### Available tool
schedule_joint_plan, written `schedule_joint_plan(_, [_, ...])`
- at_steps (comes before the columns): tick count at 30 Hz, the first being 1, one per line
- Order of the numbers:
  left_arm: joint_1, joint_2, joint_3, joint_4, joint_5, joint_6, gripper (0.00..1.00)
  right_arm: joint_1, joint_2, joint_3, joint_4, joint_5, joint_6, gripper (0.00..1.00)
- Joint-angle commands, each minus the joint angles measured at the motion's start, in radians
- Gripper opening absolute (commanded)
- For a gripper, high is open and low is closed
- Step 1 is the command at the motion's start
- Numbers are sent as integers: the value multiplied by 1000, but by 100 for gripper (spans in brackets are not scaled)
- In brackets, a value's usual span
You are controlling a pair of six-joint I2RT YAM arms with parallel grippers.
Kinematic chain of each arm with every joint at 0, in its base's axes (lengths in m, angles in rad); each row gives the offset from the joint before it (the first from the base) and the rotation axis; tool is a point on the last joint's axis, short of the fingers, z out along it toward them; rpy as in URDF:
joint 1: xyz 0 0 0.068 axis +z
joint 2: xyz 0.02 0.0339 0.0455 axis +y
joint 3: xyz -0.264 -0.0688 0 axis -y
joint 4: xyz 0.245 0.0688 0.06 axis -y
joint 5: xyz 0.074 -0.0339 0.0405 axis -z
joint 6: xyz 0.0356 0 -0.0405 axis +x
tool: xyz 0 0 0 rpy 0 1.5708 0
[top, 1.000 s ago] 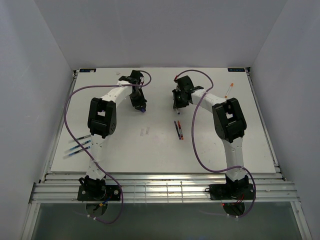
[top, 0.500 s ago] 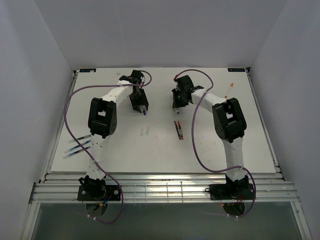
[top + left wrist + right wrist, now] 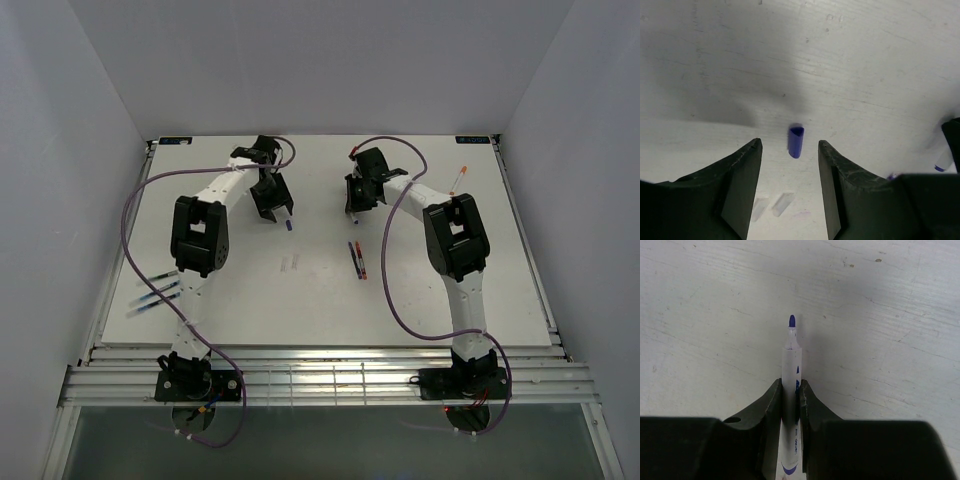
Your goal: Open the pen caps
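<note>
The left gripper (image 3: 277, 208) hangs over the far part of the white table (image 3: 420, 300), just beyond and left of the blue cap (image 3: 288, 225), which lies loose on the surface. From above, its jaws are seen to stand apart. The right gripper (image 3: 354, 205) stands well to the right of the blue cap. Two pens (image 3: 357, 259) lie side by side to the cap's right and nearer the arm bases. An orange pen (image 3: 458, 180) lies far to the cap's right.

In the left wrist view, the left gripper (image 3: 789, 146) stands wide. The blue cap (image 3: 796, 142) lies on the table between the fingers, touching neither. Two clear pieces (image 3: 772, 205) lie nearer the camera than the cap.

In the right wrist view, the right gripper (image 3: 790, 390) is clamped on the white barrel of an uncapped blue pen (image 3: 791, 357). The pen's bare blue tip points out past the fingertips.
</note>
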Motion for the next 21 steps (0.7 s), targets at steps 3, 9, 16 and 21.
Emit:
schedule_joint_plan(3, [11, -202, 41, 6, 51, -41, 59, 1, 10, -3, -15, -17, 2, 16])
schedule_joint_plan(9, [9, -392, -92, 16, 155, -38, 59, 1, -15, -38, -33, -15, -4, 27])
schedule_joint_plan(16, [-12, -695, -413, 69, 267, -32, 59, -1, 1, 66, -107, -14, 2, 40])
schedule_joint_plan(21, [-23, -834, -510, 89, 289, 40, 59, -5, -36, 90, -116, 14, 37, 45])
